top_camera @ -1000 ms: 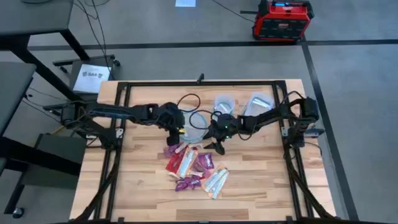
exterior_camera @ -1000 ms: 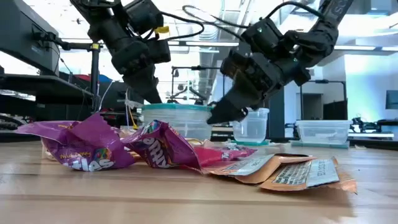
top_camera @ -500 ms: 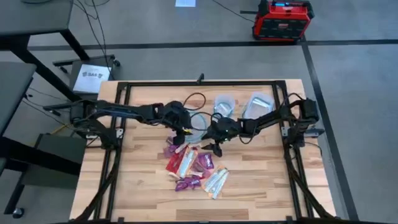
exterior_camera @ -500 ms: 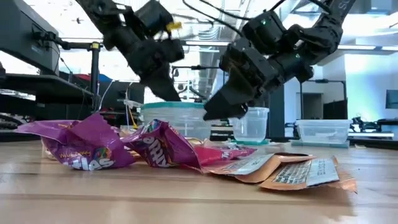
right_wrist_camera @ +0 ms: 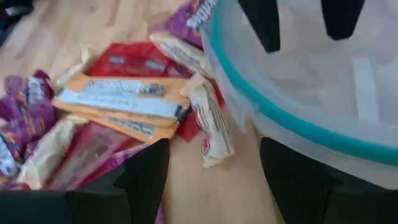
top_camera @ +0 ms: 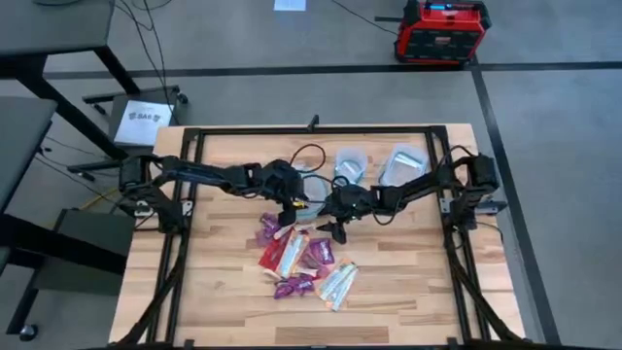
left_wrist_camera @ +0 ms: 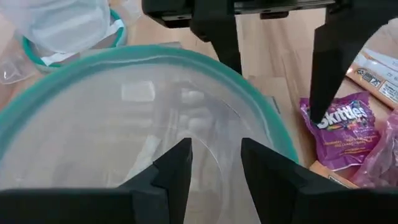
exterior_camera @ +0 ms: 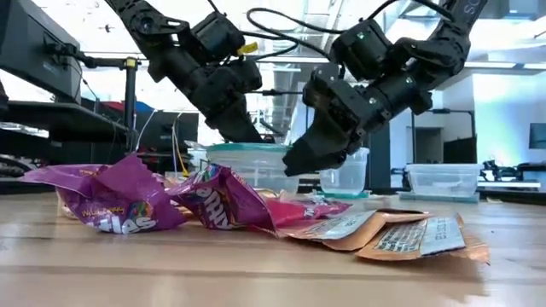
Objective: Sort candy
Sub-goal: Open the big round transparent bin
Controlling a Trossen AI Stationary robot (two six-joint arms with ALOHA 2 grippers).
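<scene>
Candy (top_camera: 303,261) lies on table (top_camera: 408,292) beside teal-rimmed container (left_wrist_camera: 149,118).

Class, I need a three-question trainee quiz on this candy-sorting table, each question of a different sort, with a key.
1. True or false: the left gripper is holding a sweet.
2. Multiple choice: the right gripper is A) open above the candy pile, B) shut on an orange bar, C) inside the red box on the floor.
3. Fill in: the round tub under the left gripper has a rim coloured ____.

Key: 1 false, its fingers are open and empty over the tub. 2 A. 3 teal.
</scene>
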